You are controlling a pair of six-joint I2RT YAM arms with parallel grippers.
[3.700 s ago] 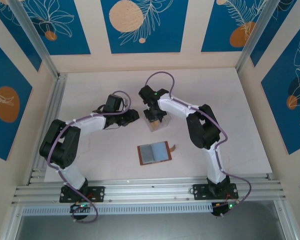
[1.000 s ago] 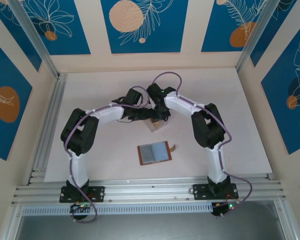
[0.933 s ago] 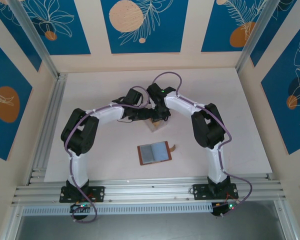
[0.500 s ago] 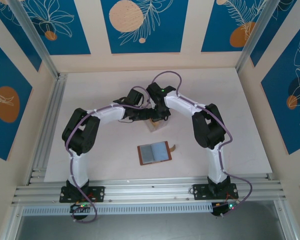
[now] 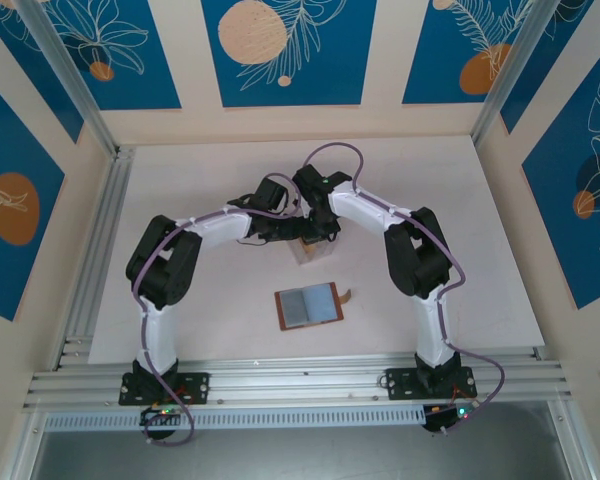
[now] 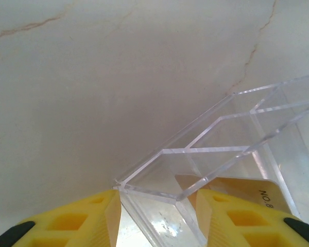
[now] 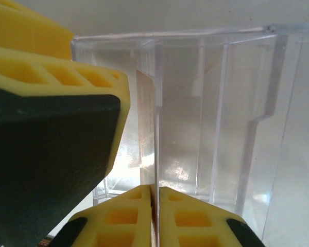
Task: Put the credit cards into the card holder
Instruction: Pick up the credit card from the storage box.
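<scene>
While clear box (image 7: 221,103) holds tan card (image 7: 145,118), card holder (image 5: 310,304) lies open

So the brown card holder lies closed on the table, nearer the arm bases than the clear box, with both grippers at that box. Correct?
Not quite. The card holder lies open, blue-grey lining up; the top external view shows it. The rest stands: it is nearer the arm bases than the clear box, with the left gripper and right gripper at that box.
</scene>
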